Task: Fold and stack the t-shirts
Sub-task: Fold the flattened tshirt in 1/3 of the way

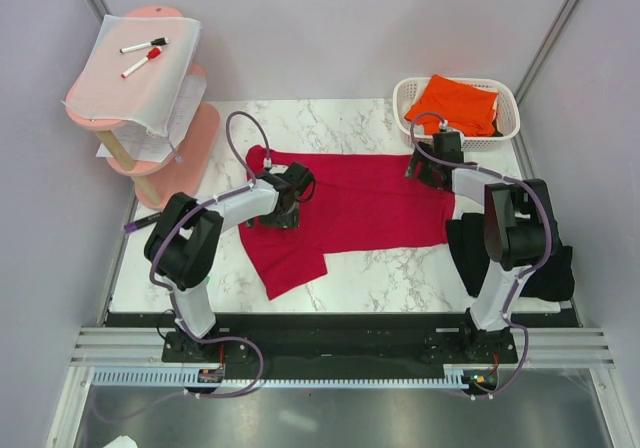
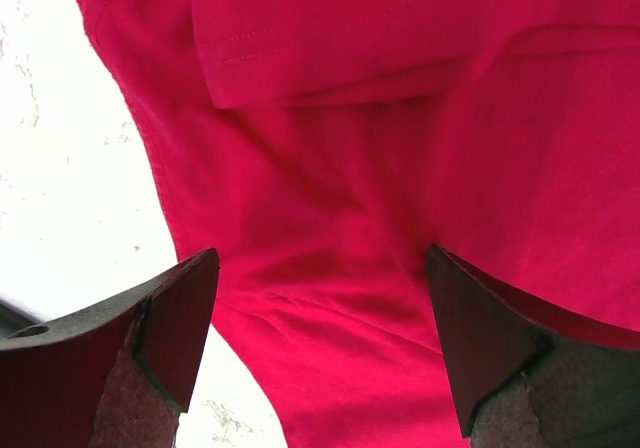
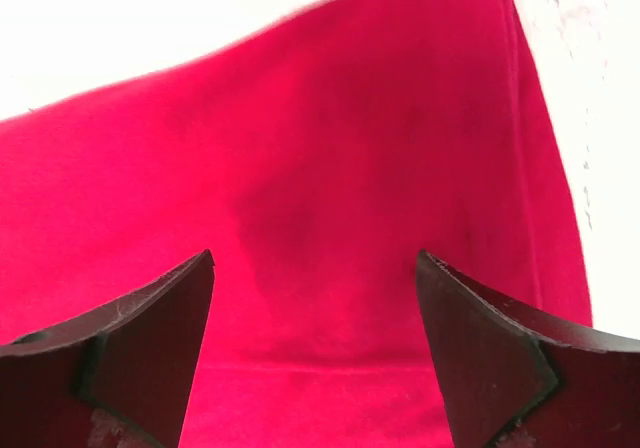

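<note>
Marble table (image 1: 400, 268), crimson t-shirt (image 1: 370, 208) spread, white basket (image 1: 508, 118), perhaps black shirt (image 1: 560, 268)

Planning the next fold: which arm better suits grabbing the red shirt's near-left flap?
Left, probably: the left gripper sits open over the red shirt beside that flap; the right gripper is at its opposite end.

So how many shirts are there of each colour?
red shirt: 1
orange shirt: 1
black shirt: 1 (bunched up, partly hidden)
Total: 3 shirts
</note>
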You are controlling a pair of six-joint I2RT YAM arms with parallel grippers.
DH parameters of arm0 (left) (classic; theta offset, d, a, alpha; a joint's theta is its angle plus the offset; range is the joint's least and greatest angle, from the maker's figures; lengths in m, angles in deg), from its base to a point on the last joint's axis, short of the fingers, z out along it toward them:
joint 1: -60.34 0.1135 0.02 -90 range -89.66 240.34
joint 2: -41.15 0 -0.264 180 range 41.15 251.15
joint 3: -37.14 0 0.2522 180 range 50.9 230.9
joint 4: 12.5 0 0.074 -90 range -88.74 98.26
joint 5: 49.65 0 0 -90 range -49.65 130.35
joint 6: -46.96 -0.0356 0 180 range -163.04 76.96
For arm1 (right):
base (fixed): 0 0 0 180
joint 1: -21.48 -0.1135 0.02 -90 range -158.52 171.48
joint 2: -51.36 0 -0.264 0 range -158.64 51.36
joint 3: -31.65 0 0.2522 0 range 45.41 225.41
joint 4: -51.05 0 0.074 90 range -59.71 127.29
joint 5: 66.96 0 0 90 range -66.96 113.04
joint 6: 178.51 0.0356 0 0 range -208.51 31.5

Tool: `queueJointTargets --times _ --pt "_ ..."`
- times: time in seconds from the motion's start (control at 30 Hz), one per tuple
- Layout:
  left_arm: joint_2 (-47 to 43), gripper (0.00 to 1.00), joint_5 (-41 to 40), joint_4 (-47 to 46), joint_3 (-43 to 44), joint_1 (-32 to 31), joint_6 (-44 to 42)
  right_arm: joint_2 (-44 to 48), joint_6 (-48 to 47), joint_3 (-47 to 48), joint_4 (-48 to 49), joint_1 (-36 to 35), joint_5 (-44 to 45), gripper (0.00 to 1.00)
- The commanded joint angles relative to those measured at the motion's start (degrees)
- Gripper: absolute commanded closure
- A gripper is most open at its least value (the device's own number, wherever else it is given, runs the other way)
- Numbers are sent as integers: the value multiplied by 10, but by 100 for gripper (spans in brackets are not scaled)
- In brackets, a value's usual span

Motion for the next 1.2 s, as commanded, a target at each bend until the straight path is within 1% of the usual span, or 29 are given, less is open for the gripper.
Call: queueJointTargets --times 0.0,0.2,0.37,0.43,0.53,0.7,0.73,0.8,0.93,1.0,1.03,1.1,1.13,1.17 --pt "27 8 34 -19 -13 9 37 -10 -1 43 -6 1 3 11" --pt "5 8 35 -17 -60 43 59 -23 -11 64 -16 2 13 10" --pt "-31 8 23 -13 -94 90 58 -46 -1 89 -20 2 17 10" --pt "-40 8 36 -13 -100 106 57 -47 -1 97 -20 2 12 10" --pt "-53 8 25 -5 -94 108 52 -32 0 95 -23 2 9 10" --pt "-54 9 26 -4 -83 107 29 26 18 67 -23 11 -15 12" --pt "-53 9 28 -5 -81 106 29 33 26 56 -24 14 -25 15" --pt "-47 9 32 -5 -83 105 27 51 35 44 -29 22 -32 17" --pt "-39 9 33 -5 -79 98 26 72 53 15 -54 38 -52 26" --pt "-36 9 34 -5 -77 97 25 77 53 5 -63 50 -55 29" --pt "-35 9 34 -5 -77 97 24 78 54 1 -70 53 -57 38" --pt "-36 9 34 -5 -76 97 24 80 54 -11 -76 60 -70 46" --pt "-35 9 34 -5 -76 97 24 80 53 -15 -78 60 -75 52" --pt "-33 9 34 -5 -76 97 25 81 51 -21 -78 78 -80 54"
